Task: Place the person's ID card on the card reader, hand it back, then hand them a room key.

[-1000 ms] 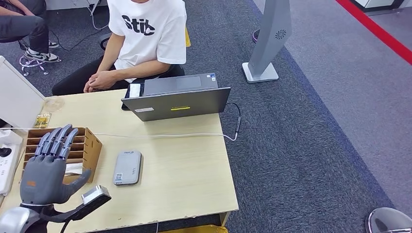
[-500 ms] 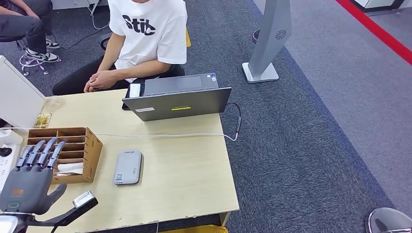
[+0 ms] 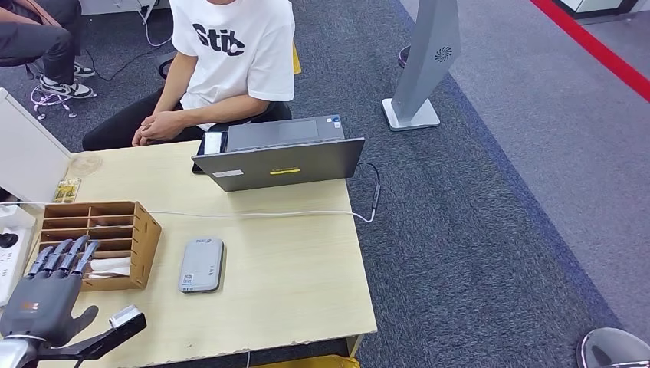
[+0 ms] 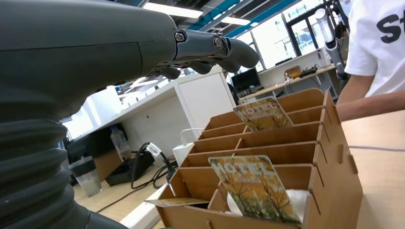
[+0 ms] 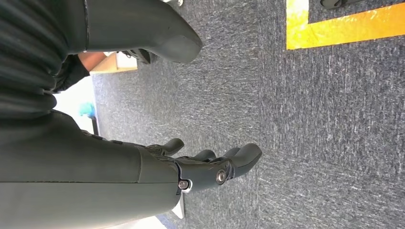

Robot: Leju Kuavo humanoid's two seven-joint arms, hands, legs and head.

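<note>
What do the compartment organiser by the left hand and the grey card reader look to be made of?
The organiser looks like thin laser-cut plywood or fibreboard, unfinished: brown faces, darker edges and tab-and-slot joints in the left wrist view. The card reader looks like moulded plastic with a matte grey finish, rounded corners and a printed label; metal cannot be ruled out.

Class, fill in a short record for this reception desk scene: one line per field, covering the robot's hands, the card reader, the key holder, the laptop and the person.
Left hand: open, fingers spread, near the front corner of the desk, beside the wooden rack
Right hand: empty, hanging over grey carpet
Card reader: grey, flat on the desk, nothing on it
Wooden rack: holds printed cards in its slots
Laptop: open, facing the person
Person: seated behind the desk, hands clasped
</note>
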